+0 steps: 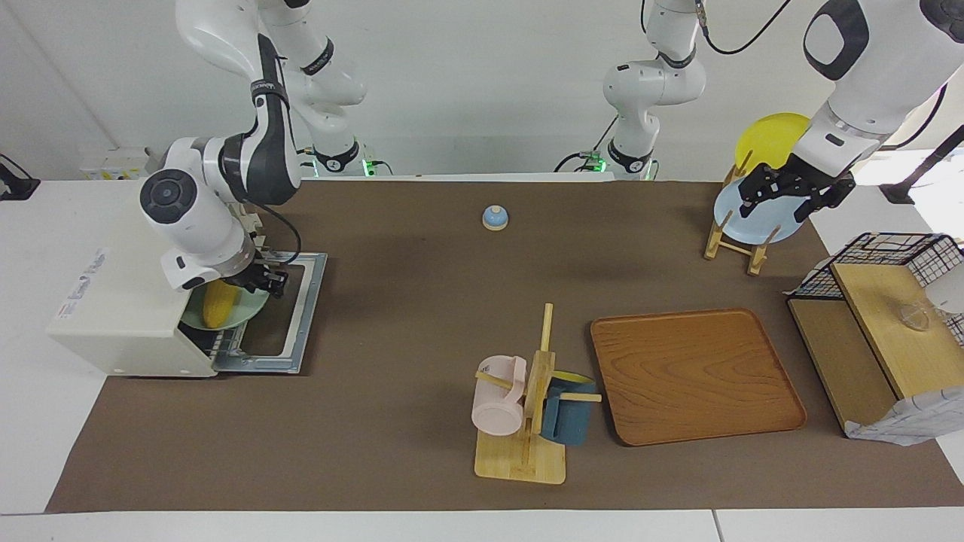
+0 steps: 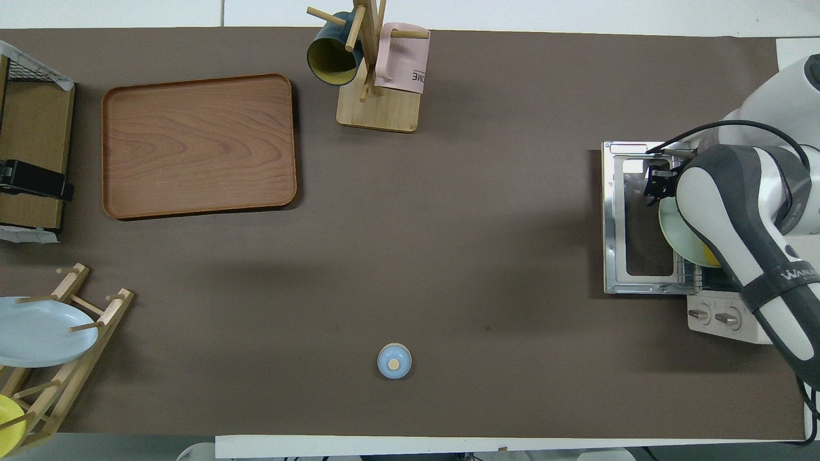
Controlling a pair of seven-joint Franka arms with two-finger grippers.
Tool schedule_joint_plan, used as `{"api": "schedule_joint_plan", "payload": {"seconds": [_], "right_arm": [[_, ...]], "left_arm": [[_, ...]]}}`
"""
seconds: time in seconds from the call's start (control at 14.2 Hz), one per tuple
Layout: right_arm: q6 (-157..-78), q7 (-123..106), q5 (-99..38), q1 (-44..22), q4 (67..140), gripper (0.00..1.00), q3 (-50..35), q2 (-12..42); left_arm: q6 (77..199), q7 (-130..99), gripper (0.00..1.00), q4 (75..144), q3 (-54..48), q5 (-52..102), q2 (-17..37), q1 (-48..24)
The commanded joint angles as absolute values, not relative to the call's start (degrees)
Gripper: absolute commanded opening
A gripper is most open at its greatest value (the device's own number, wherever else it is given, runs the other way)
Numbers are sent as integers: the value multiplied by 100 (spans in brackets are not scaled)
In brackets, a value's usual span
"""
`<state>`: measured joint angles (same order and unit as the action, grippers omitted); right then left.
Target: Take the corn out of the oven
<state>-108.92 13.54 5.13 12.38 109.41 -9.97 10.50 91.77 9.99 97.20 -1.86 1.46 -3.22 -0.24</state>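
Mug rack (image 1: 527, 406) by the edge farthest from the robots, untouched (irrelevant anyway). At the right arm's edge: oven (image 1: 120, 316) door down, corn (image 1: 218, 302) on green plate (image 1: 252, 307), half out, probably for reach. Right gripper (image 1: 265, 280) at the plate's rim, grip unreadable. Left gripper (image 1: 791, 194) spread wide by wire-and-wood shelf (image 1: 734, 241), waiting.

Tray (image 1: 697, 376) smooth wood; oven (image 1: 124, 316) glossy cream; door (image 1: 290, 316) metal-framed
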Motion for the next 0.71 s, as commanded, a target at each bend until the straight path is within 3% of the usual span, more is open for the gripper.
{"api": "schedule_joint_plan", "payload": {"seconds": [0.0,0.21,0.42,0.63], "right_arm": [[-11450,1292,623,1318,11469,50,-1072,852],[-11690,1275,861,1327,11637,35,-1072,896],[-11348,1160,1501,1196,11576,0,-1090,896],[-10900,1178,1529,757,11077,0,-1090,1036]], "left_arm": [[9272,949,100,9896,-202,105,-475,9],[9272,949,100,9896,-202,105,-475,9],[9272,949,100,9896,-202,105,-475,9],[9272,949,100,9896,-211,105,-475,9]]}}
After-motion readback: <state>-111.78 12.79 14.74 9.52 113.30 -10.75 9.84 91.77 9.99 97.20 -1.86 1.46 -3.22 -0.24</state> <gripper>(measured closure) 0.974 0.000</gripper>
